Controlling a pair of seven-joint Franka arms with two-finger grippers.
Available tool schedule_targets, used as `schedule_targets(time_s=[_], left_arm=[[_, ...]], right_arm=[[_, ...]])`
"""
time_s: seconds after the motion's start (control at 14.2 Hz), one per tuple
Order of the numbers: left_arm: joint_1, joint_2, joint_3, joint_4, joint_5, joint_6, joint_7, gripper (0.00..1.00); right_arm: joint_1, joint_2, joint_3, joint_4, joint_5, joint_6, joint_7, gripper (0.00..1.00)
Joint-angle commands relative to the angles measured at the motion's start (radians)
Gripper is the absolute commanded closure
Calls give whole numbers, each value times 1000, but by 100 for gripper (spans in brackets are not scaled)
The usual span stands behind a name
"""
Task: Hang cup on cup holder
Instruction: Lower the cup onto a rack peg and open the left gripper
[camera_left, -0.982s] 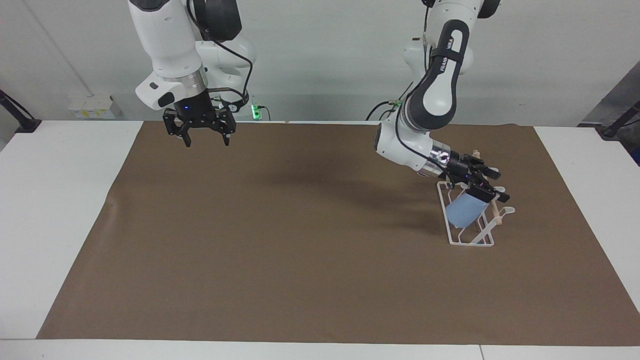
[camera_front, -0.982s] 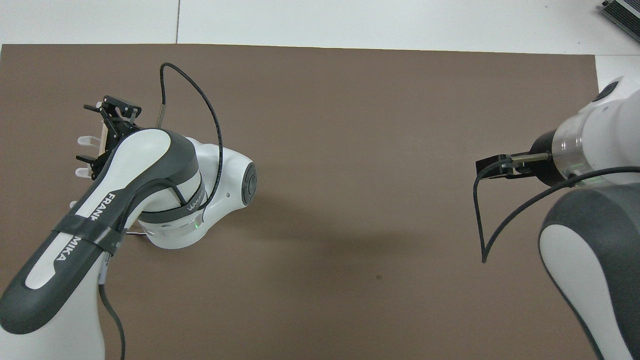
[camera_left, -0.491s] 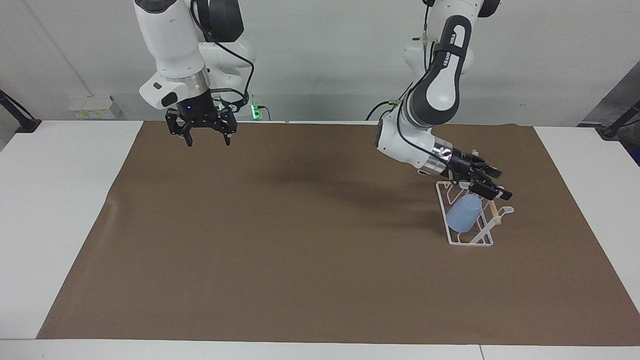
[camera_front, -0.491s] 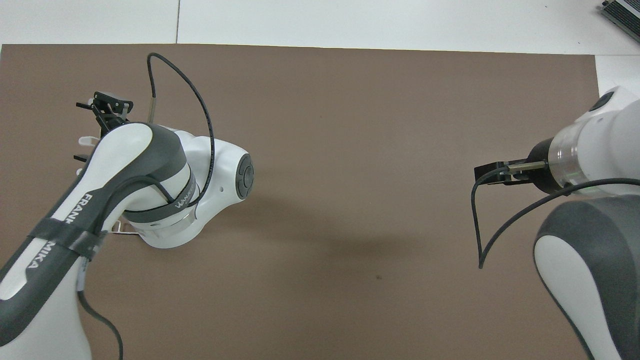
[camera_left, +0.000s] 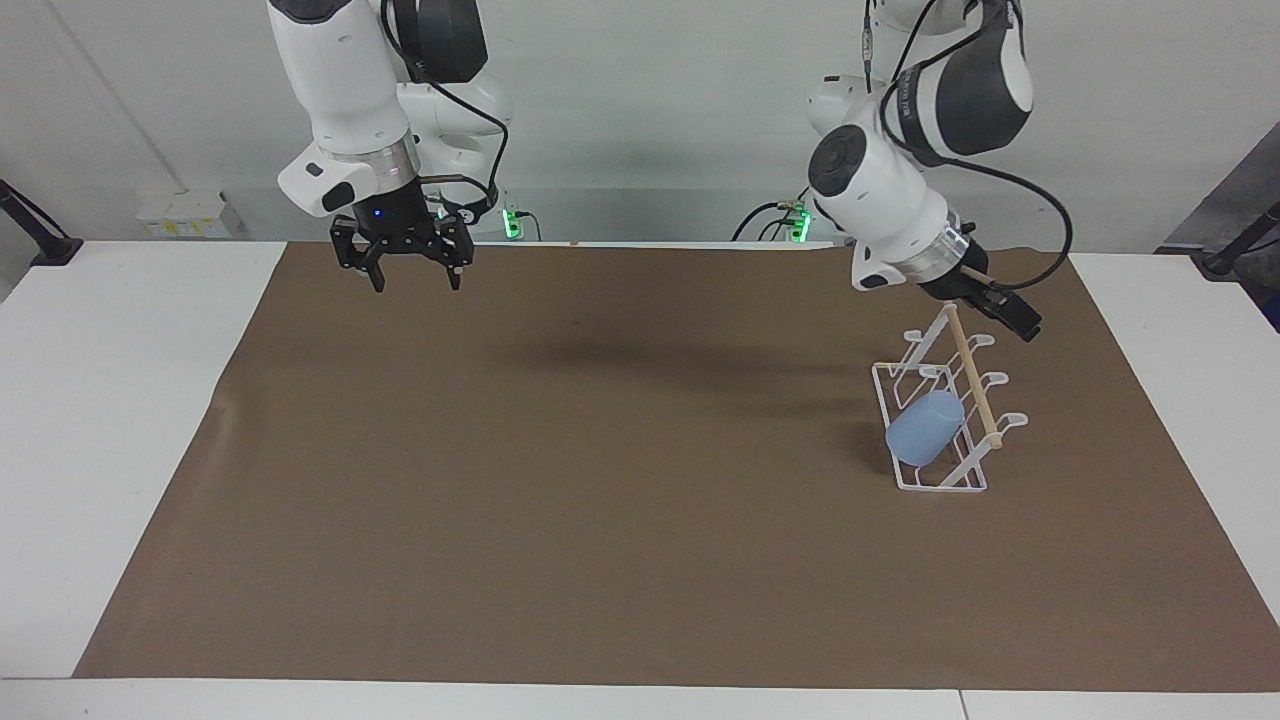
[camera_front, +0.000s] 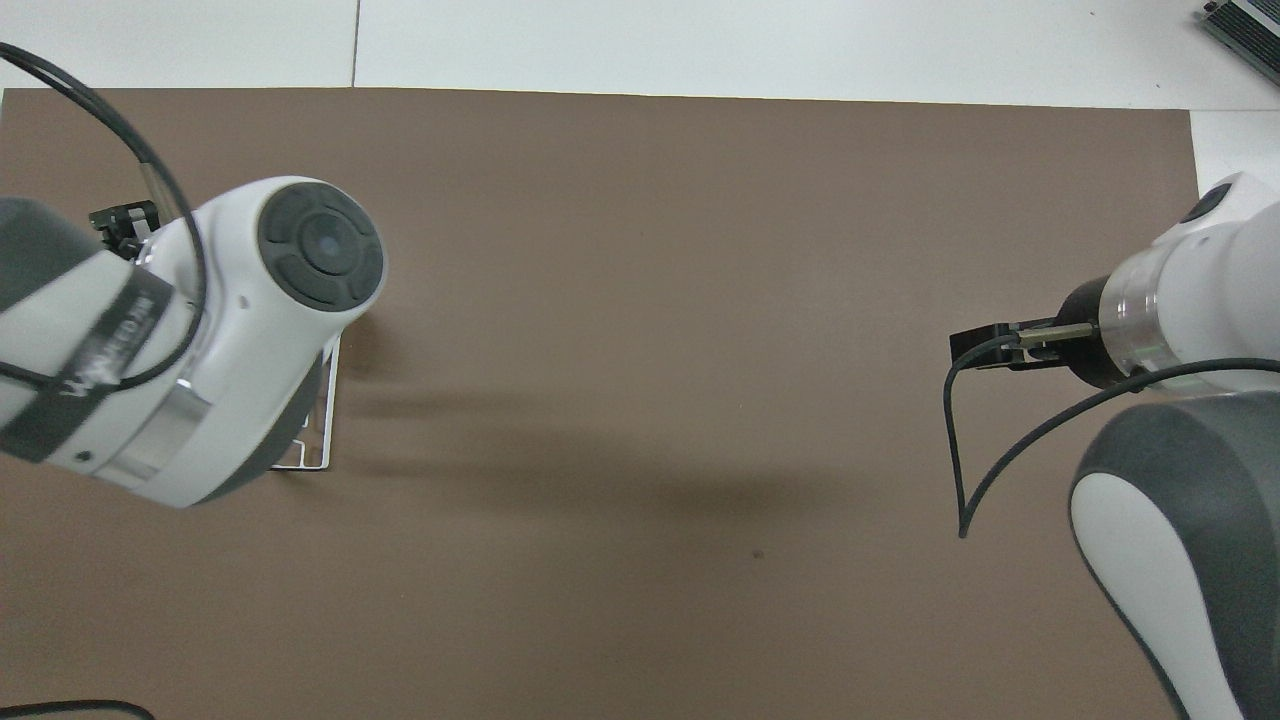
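The cup (camera_left: 925, 429) hung tilted on the cup holder (camera_left: 940, 480), mouth over a prong. The left pincer (camera_left: 1012, 317) hovered above it, empty, apparently closed. The right pincer (camera_left: 408, 274) waited, open.

White table (camera_left: 120, 420) under brown mat (camera_left: 600, 480), cup holder (camera_left: 940, 410) on mat.

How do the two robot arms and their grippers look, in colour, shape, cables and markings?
Both arms have glossy white rounded shells with dark grey joint sections and a silver ring at the wrist. The right gripper is black, with two short fingers and a small blue light above it. The left gripper is black too. Thin black cables loop along each arm. Grey lettering marks the left arm's dark band.
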Motion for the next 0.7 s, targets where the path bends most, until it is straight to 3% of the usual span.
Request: schedule_targets(time_s=[0.0,0.35,0.63], left_arm=[[130,-79,-4,7,-232,35,-7,0],[242,-158,0,17,-483,23,-238,0],[304,-165,-6,108,-593,21,-283,0]], right_arm=[[-21,-22,10,-25,14,23,-29,0],[-21,-22,10,-25,14,23,-29,0],[-20,-22,10,-24,14,23,-29,0]])
